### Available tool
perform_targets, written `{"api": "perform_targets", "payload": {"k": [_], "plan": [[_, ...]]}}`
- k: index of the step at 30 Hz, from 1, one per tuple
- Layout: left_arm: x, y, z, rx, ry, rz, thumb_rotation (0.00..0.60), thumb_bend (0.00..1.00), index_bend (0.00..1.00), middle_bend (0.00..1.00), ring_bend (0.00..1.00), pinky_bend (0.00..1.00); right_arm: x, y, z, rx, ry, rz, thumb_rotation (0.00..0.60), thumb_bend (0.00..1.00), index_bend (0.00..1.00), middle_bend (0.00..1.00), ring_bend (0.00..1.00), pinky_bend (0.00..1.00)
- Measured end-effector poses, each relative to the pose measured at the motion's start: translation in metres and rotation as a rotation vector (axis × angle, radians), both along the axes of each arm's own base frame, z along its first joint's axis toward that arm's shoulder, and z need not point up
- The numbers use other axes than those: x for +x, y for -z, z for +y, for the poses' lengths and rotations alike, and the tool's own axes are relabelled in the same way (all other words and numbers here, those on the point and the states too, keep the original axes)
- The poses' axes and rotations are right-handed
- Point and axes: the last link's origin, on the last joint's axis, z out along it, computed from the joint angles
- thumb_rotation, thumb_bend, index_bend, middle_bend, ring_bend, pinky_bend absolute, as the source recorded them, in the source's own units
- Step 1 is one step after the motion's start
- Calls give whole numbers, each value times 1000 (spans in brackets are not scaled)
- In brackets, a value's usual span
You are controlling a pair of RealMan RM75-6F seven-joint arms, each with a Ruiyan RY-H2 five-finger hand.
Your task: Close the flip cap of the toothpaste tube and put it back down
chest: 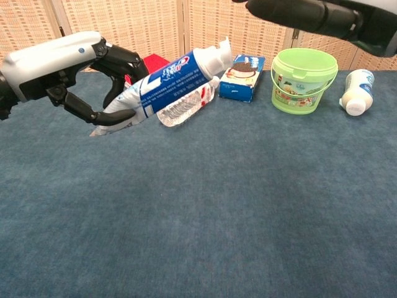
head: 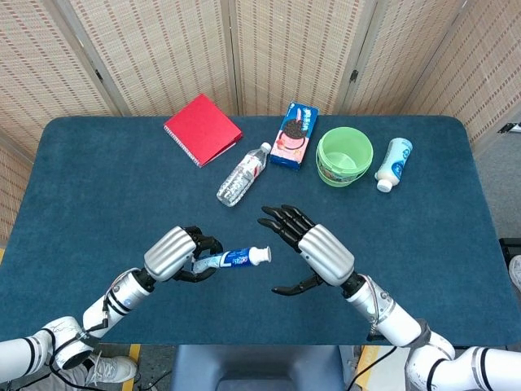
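My left hand [head: 175,254] [chest: 68,68] grips a blue and white toothpaste tube [head: 226,260] [chest: 166,81] by its tail end, above the table near the front. The tube's white cap [head: 259,254] [chest: 216,59] points to the right, toward my right hand. My right hand [head: 316,248] [chest: 322,17] hovers just right of the cap with its fingers spread, holding nothing and not touching the tube. In the chest view only a dark part of that hand shows at the top edge.
At the back of the blue table [head: 98,179] lie a red notebook [head: 203,129], a clear water bottle [head: 243,173], a cookie box [head: 294,133], a green bucket [head: 344,155] and a white bottle [head: 394,163].
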Motion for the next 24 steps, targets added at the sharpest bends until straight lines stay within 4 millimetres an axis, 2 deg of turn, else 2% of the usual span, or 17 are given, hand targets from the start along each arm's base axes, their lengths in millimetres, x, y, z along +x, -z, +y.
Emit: {"api": "perform_targets", "payload": {"k": [14,24], "plan": [[15,5,0,-23,3,-16,600,562,705,765,686,514,20,22,-9,29,-27,-18,110,0,0,0,0,0],[25,5,1,-62,-16,-72,600,563,705,765,686,515,30,30,-12,33,-41,-47,108,0,0,0,0,0]]}}
